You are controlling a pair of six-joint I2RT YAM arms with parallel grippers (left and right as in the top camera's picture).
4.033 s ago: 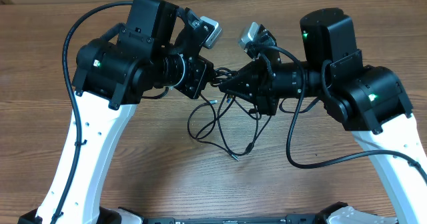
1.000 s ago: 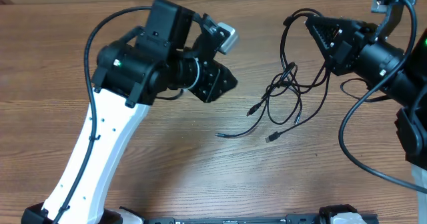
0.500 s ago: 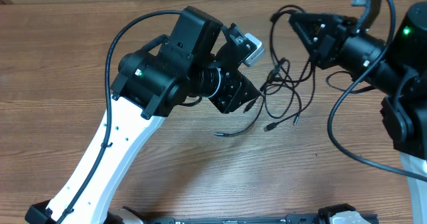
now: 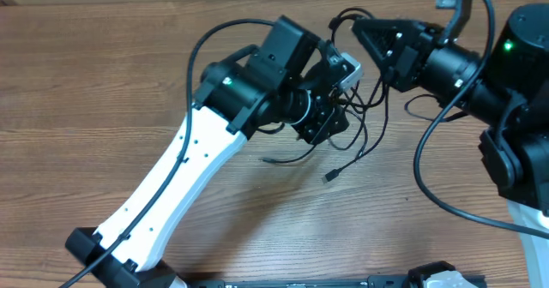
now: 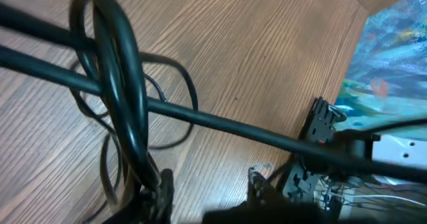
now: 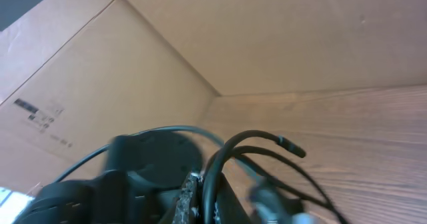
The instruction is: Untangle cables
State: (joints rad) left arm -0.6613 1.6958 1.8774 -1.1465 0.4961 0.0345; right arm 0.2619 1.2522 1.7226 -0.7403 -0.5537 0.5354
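Several cables (image 4: pixel 330 177) tangle over a wood-grain table (image 4: pixel 86 82); cardboard wall (image 6: pixel 267 31) behind

Thin black cables (image 4: pixel 367 134), tangled, partly raised

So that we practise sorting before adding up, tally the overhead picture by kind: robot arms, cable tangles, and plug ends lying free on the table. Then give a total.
robot arms: 2, the left arm and the right arm
cable tangle: 1, its separate cords cannot be counted
plug ends lying free on the table: 0
total: 3
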